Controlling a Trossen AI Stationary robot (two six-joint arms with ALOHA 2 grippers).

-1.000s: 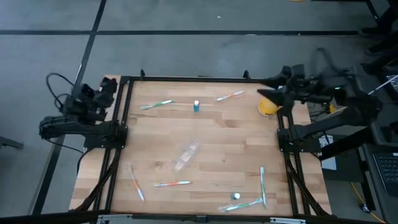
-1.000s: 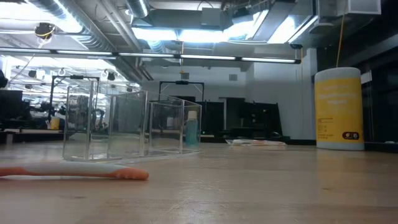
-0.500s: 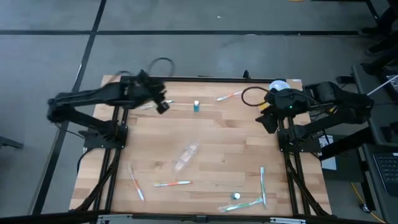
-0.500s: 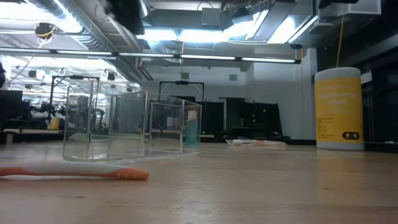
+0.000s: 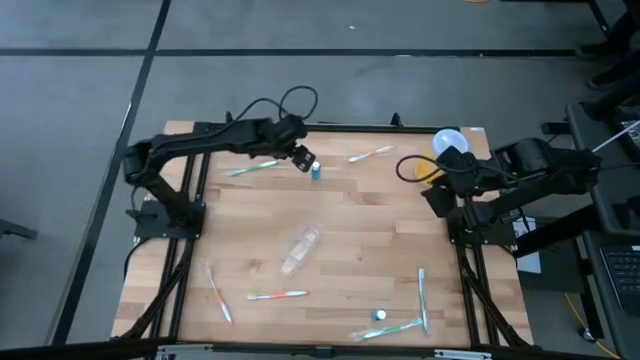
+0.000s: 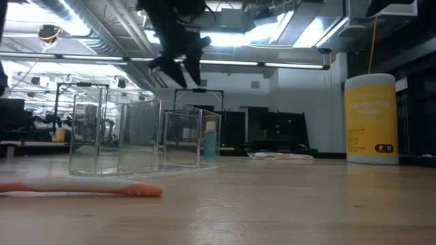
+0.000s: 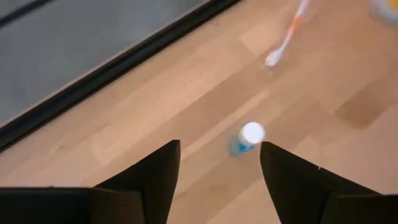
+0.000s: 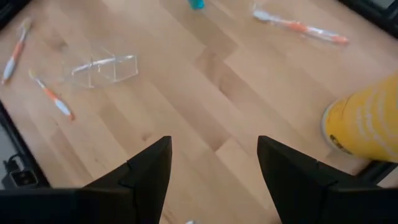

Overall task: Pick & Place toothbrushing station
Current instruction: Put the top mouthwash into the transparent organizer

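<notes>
My left gripper (image 5: 300,158), fingers apart, hovers at upper centre just left of the small upright blue bottle (image 5: 316,171); my right gripper (image 5: 436,196), also apart, waits far right.

Looks like a robotics lab or some industrial test space, definitely not anyone's home. The wooden bench (image 5: 340,215) sits in a black metal frame (image 5: 195,215) on a bare grey concrete floor (image 5: 300,60) with dark lines marked across it. From bench height you can see an open ceiling with exposed ducts and pipes (image 6: 88,30), long strip lights (image 6: 204,37), and dark racks and equipment (image 6: 272,133) along the far side. A loose cable (image 5: 290,100) loops off one arm, and there's more gear crowded along the right edge (image 5: 600,250).
</notes>
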